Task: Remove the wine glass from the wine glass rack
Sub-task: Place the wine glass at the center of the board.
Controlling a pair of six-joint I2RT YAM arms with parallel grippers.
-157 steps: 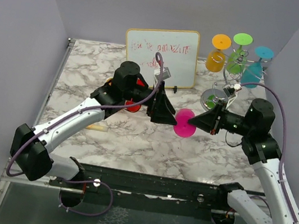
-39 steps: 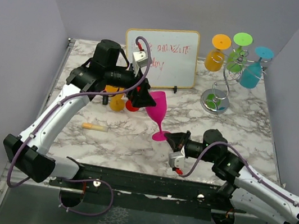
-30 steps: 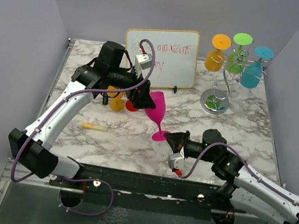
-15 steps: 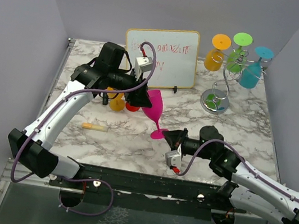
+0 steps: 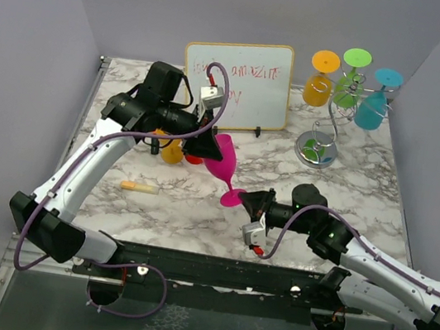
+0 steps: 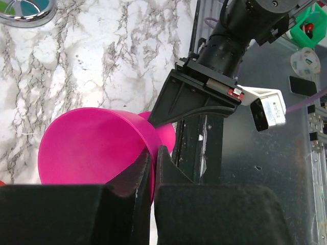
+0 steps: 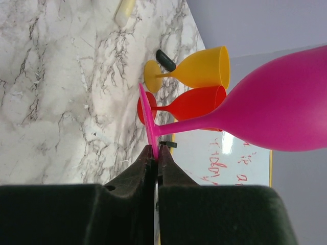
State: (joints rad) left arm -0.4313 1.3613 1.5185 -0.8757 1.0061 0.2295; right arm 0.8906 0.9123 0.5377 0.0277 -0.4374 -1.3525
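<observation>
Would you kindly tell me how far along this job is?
Done: the pink glass is off the rack; yellow glass and red glass stand by the whiteboard. In hand: the left gripper pinches its rim, the right gripper its foot. Left: setting it down; orange glass, green glass, teal glass hang on the rack.

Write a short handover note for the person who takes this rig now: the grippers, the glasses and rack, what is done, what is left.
Grippers: the left gripper is shut on the bowl rim of the pink wine glass; the right gripper is shut on its foot.
Things: the pink wine glass is tilted, mid-table. The wine glass rack stands back right with the orange glass, green glass and teal glass hanging. The yellow glass and red glass stand by the whiteboard.
Done: pink glass off the rack.
Left: probably set it upright, release.
</observation>
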